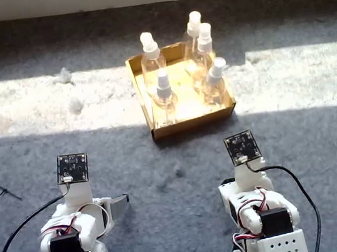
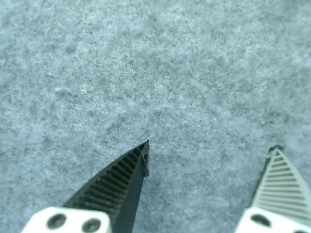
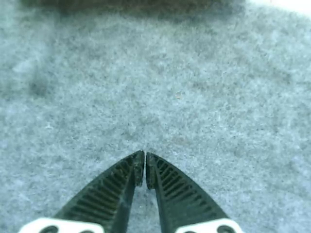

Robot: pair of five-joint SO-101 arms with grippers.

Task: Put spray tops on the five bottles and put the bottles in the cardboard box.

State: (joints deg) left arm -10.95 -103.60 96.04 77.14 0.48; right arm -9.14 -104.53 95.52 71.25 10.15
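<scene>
Over grey carpet, the left tool gapes wide and empty, the right tool clenched on nothing.

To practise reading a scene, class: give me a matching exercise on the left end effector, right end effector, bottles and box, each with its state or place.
Things
1. left end effector
2. right end effector
3. bottles
4. box

States or places
A. shut, empty
B. upright in the box, spray tops on
C. open, empty
D. on the carpet, in sunlight

Pairs: 1-C, 2-A, 3-B, 4-D
</scene>
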